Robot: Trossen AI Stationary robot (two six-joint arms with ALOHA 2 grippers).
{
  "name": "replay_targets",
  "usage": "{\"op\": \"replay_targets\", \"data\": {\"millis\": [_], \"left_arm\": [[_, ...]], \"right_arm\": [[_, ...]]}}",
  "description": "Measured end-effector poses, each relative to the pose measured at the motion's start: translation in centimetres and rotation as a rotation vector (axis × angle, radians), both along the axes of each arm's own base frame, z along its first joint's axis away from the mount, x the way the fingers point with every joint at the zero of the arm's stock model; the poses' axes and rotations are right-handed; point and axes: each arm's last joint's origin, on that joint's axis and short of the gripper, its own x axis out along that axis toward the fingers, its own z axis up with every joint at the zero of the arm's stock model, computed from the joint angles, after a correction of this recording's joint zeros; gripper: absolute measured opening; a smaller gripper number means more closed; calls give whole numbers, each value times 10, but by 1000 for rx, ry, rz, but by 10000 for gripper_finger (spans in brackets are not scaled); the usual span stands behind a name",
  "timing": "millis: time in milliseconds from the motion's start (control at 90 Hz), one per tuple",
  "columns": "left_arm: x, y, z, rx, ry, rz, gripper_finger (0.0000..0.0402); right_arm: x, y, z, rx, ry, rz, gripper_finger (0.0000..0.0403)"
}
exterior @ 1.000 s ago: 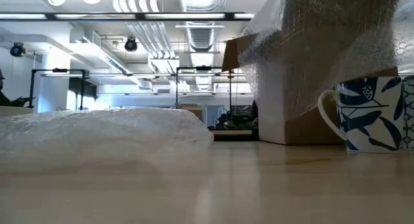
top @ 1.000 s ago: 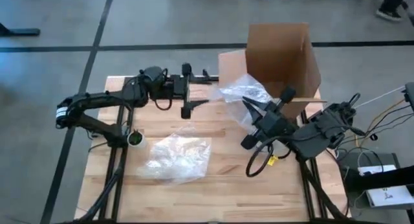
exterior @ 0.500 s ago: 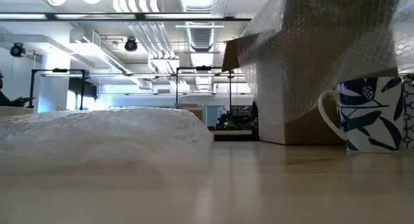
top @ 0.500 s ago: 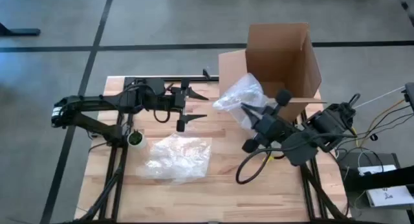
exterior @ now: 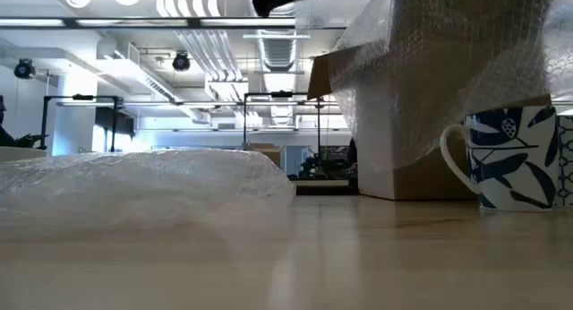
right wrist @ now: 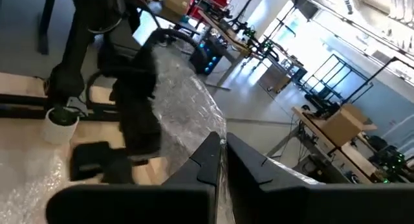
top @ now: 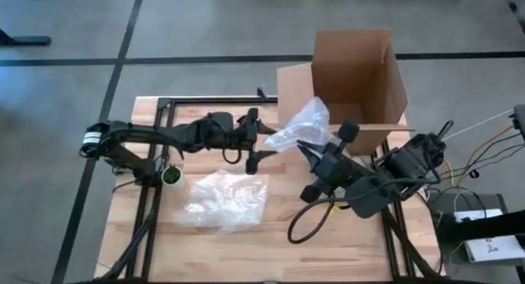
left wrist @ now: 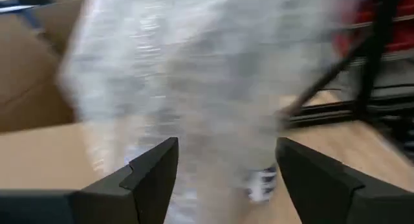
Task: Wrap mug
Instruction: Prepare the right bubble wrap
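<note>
A: Right tool (top: pixel 310 149) was pinched on the bubble wrap (top: pixel 297 126), draped above the mug (exterior: pixel 506 158) beside the box (top: pixel 354 71); left tool (top: pixel 261 144) was spread, approaching.

B: Advise catching the free edge; keep it taut.

a wooden table (top: pixel 279 218) bears loose bubble wrap (top: pixel 223 200), a cardboard box (top: pixel 354 75) and a mug (exterior: pixel 508 158)

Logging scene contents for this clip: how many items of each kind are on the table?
Bubble wrap sheets: 2, one flat, one held up
Mugs: 1
Cardboard boxes: 1
Small white plant pots: 1
Total: 5
</note>
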Motion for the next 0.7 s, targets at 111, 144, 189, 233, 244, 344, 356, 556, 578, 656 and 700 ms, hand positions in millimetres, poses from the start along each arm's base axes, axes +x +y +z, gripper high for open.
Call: {"op": "replay_targets", "data": {"millis": [111, 144, 189, 233, 244, 344, 356, 556, 578, 656, 700], "left_arm": [[-5, -5, 1, -17, 30, -9, 158], [-9, -9, 3, -24, 41, -21, 131], [-14, -13, 6, -28, 54, -35, 89], [-19, -17, 10, -29, 52, -53, 45], [-21, -18, 11, -29, 54, -56, 36], [-35, -27, 21, -51, 43, -82, 13], [-37, -28, 23, -52, 41, -86, 13], [-79, -53, 50, -63, -11, -197, 2], [-84, -56, 53, -63, -22, -212, 2], [-103, -65, 66, -62, -79, -266, 1], [-114, -70, 74, -63, -118, -297, 1]], "right_arm": [[3, 7, -5, -31, 38, 30, 0], [3, 10, -7, -46, 58, 50, 0], [5, 14, -9, -61, 74, 66, 0], [7, 19, -12, -68, 80, 77, 0], [7, 20, -12, -69, 81, 80, 0], [7, 26, -14, -82, 85, 95, 0], [7, 27, -14, -83, 85, 98, 0], [7, 41, -8, -98, 45, 147, 0], [7, 42, -6, -96, 32, 152, 0], [7, 47, 1, -104, -7, 171, 0], [7, 49, 6, -111, -32, 184, 0]]}}
